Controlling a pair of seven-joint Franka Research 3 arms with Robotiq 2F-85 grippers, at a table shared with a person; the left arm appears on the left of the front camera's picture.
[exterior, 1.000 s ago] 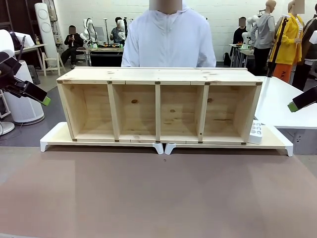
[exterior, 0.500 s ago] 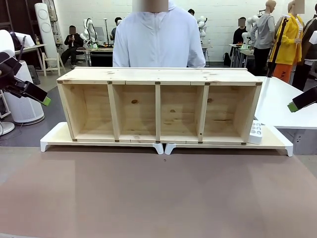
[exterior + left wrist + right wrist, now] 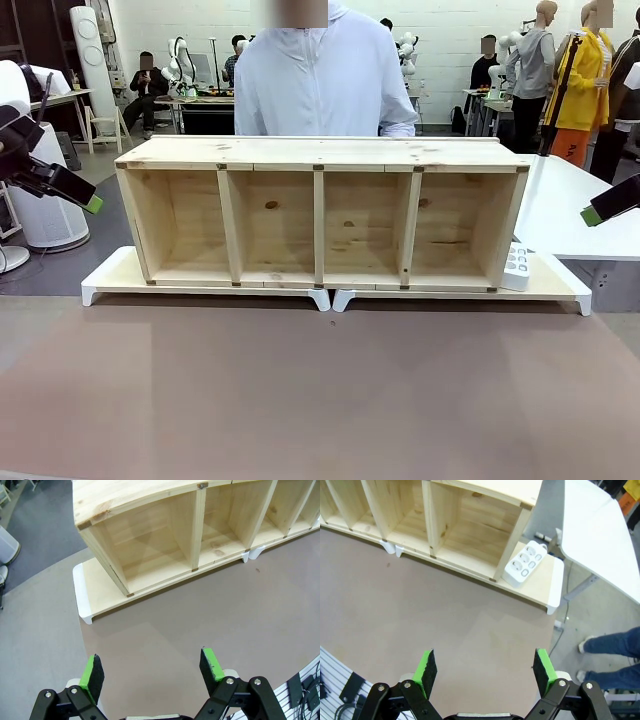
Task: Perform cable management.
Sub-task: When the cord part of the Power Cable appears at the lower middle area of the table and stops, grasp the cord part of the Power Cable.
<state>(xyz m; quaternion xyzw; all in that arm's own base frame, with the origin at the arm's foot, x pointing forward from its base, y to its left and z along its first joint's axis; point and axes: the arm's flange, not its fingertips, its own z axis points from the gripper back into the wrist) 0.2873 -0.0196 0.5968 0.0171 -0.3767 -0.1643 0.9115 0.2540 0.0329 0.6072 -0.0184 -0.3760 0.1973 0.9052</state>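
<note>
Left gripper (image 3: pixel 91 203) is hanging at the left edge of the front view, off the side of the table (image 3: pixel 320 400). Its fingers (image 3: pixel 91 672) are standing wide apart and gripping nothing, with bare mat under them. My read: it's parking clear while the person sets things up.

Centre: a four-bay wooden shelf unit (image 3: pixel 320 215) is sitting on two white risers (image 3: pixel 108 280), open side facing the robot, with all bays empty. It's probably raised like that so a cord can be routed under or behind it. The person (image 3: pixel 325 80) is standing right behind it at top centre.

Right: a white power strip (image 3: pixel 524 568) is lying on the right riser (image 3: pixel 552 587), just beside the shelf's right wall. The cable (image 3: pixel 562 622) is looking like the thin dark line dropping past that riser's corner toward the floor, though it's too thin to be sure. I can't tell where the plug is ending up.

Right gripper (image 3: pixel 592 215) is waiting at the right edge, also with fingers spread and nothing between them.

Versus a second ago, the person is shifting toward picture left. Both arms, the shelf and the strip are staying put.
</note>
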